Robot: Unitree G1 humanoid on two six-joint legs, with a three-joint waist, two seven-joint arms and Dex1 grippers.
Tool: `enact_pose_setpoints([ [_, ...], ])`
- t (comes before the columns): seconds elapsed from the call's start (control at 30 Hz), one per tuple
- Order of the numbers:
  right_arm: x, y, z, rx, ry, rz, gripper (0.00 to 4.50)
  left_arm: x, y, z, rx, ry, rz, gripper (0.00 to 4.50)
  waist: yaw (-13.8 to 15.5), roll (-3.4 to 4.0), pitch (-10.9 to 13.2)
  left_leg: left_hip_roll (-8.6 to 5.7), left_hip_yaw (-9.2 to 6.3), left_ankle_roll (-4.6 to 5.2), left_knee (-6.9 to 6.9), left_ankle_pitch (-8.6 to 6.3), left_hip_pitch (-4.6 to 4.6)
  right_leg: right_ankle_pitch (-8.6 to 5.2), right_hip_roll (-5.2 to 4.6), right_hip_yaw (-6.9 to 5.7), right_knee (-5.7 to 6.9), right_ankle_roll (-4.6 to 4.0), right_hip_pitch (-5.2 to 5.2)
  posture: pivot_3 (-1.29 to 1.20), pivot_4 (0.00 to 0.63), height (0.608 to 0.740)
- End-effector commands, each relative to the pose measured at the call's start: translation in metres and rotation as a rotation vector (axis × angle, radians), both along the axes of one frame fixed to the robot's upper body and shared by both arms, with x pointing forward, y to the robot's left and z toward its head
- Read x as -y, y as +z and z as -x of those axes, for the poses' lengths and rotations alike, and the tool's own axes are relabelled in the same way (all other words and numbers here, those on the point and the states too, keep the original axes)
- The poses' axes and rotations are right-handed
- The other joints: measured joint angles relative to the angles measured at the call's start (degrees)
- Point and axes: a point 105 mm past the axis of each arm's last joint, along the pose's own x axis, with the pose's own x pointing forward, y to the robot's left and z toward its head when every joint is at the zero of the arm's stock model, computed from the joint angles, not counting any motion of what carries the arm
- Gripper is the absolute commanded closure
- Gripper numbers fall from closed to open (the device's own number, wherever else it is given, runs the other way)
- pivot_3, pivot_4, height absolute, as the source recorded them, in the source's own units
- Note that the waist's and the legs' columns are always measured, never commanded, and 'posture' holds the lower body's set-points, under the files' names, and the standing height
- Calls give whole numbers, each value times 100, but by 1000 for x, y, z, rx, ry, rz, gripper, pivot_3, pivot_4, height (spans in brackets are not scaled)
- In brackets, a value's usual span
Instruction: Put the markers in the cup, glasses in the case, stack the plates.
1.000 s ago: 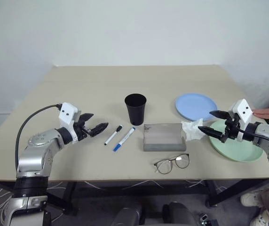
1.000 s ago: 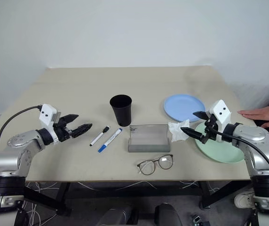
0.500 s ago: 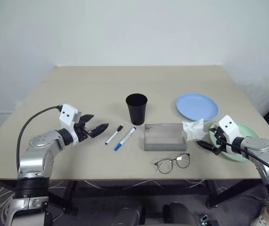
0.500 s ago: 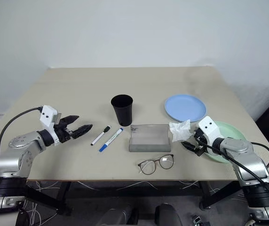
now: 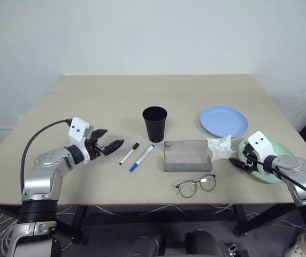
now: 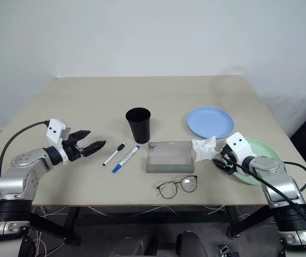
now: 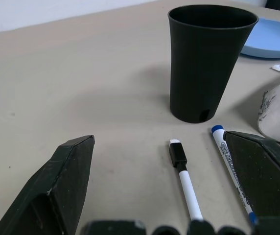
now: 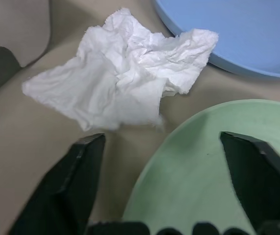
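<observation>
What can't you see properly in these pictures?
- Inside the black cup: head views see it from the side, so its bottom is hidden.
- Blue-capped marker: in the left wrist view a finger covers part of it.
- Green plate: the right arm covers part of it in the head views.
- Grey case: hard to tell open or closed.

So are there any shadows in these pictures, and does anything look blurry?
Left wrist view: the cup throws a soft shadow on the table, and the gripper fingers close to the camera look fuzzy. Right wrist view: the tissue is sharp, with a faint shadow under its edge. Eye views: even light, soft shadows beside the case.
</observation>
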Motion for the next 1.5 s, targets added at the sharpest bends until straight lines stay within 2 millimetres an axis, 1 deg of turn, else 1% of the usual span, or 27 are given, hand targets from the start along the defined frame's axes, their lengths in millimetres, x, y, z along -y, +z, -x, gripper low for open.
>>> enact_pose_setpoints([
  [0.03, 4, 10, -8, 41, -27, 40, 1929, -1, 16, -3, 63, -4, -18, 0, 0, 0, 0, 0, 0, 0, 0, 0, 0, 0, 0, 0, 0, 0, 0, 0, 0, 739],
  [0.1, 6, 9, -10, 34, -36, 51, 2700, -2, 16, -3, 64, -1, -19, 0, 0, 0, 0, 0, 0, 0, 0, 0, 0, 0, -1, -1, 0, 0, 1, 0, 0, 739],
  [0.27, 10, 9, -13, 32, -51, 68, 4392, -2, 16, -3, 65, -1, -19, 0, -6, -8, -5, 0, 2, 0, 1, 0, 1, 0, -1, 0, -1, 0, 2, 0, 0, 739],
  [0.3, 11, 9, -13, 32, -54, 72, 4455, -2, 16, -3, 66, -1, -20, 0, -19, -17, -11, 0, 2, 0, 1, 0, 2, 0, -1, 1, 0, 0, 2, 0, 0, 739],
  [0.37, 14, 10, -14, 29, -65, 79, 4455, -1, 17, -4, 67, -2, -19, 0, -33, -27, -18, 4, 4, 0, 1, 0, 4, -2, -1, -3, 0, -4, 1, 0, 0, 739],
  [0.63, 24, 11, -17, 18, -89, 122, 4455, 1, 18, -6, 72, -11, -21, 0, -24, -32, -22, 3, 12, 0, 3, 0, 1, -5, -16, -11, 0, -9, 5, 0, 0, 739],
  [0.83, 57, 26, -18, -12, -152, 238, 4455, 3, 19, -7, 74, -18, -23, 0, 2, -30, -21, 2, 26, 0, 4, 0, -2, -5, -29, -13, 0, -8, 4, 0, 0, 739],
  [0.9, 64, 35, -20, -2, -149, 282, 4455, 3, 19, -7, 75, -19, -23, 0, 1, -30, -21, 2, 29, 1, 3, 0, -4, -5, -34, -16, 1, -8, 3, 0, 0, 739],
  [0.97, 65, 47, -24, 26, -145, 294, 4455, 3, 19, -8, 75, -19, -24, 0, -1, -30, -22, 2, 29, 1, 1, 0, -3, -4, -34, -16, 0, -7, 0, 0, 0, 739],
  [1.03, 58, 57, -30, 64, -115, 265, 4455, 3, 20, -8, 76, -19, -24, 0, -14, -31, -22, 4, 35, 2, -5, -1, -2, 0, -32, -13, 0, 1, -8, 0, 0, 739],
  [1.1, 46, 66, -38, 116, -73, 227, 4455, 3, 20, -9, 77, -20, -24, 0, -31, -31, -22, 9, 38, 2, -7, -1, -1, 2, -31, -16, 0, 4, -10, 0, 0, 739],
  [1.17, 32, 75, -46, 162, -41, 168, 4455, 4, 21, -10, 79, -21, -23, 0, -35, -31, -22, 12, 39, 3, -9, -1, 0, 4, -30, -19, 0, 7, -11, 0, 0, 739],
  [1.23, 16, 81, -60, 218, -10, 107, 4455, 5, 21, -10, 81, -22, -23, 0, -36, -32, -22, 13, 41, 3, -10, -2, 0, 4, -30, -18, 0, 7, -13, 0, 0, 739],
  [1.3, 4, 84, -72, 258, 10, 73, 4455, 6, 21, -11, 82, -23, -22, 0, -35, -32, -22, 14, 47, 3, -9, -1, 2, 5, -29, -16, -1, 7, -12, 0, 0, 739],
  [1.37, -4, 86, -80, 279, 27, 58, 4455, 6, 22, -11, 83, -23, -22, 0, -13, -32, -22, 14, 50, 4, -8, -1, 2, 5, -30, -14, -1, 7, -10, 0, 0, 739],
  [1.5, -23, 82, -95, 289, 80, 30, 4455, 5, 23, -11, 87, -16, -23, 0, -2, -33, -23, 11, 55, 9, -6, 1, 2, 6, -30, -11, -3, 9, -6, 0, 0, 739],
])
